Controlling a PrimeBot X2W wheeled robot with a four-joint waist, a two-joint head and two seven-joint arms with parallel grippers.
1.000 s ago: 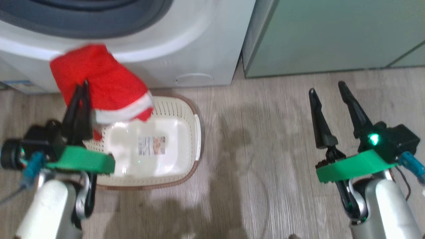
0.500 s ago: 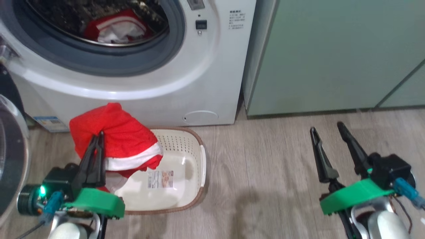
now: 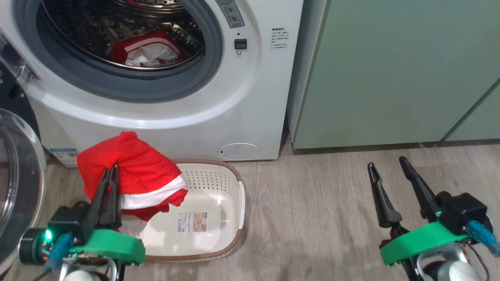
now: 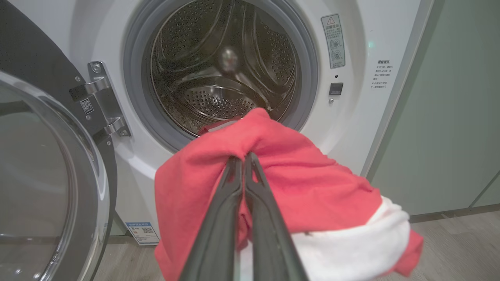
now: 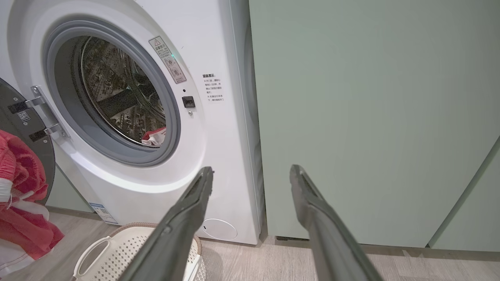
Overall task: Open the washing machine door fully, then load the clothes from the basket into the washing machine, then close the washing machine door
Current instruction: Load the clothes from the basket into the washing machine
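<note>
The left fingers (image 3: pixel 105 197) are pressed together, pinching a fold of the red garment (image 3: pixel 144 175), which hangs over one end of the basket (image 3: pixel 213 177) in front of the open washing machine (image 3: pixel 250 97). The right fingers (image 3: pixel 381 199) are spread wide and empty above the wood floor (image 3: pixel 312 218).

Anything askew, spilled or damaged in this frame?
Nothing stands out. The left gripper is shut on the red clothes near the upright basket, another red-and-white garment lies in the drum, and the washing machine door stands open.
</note>
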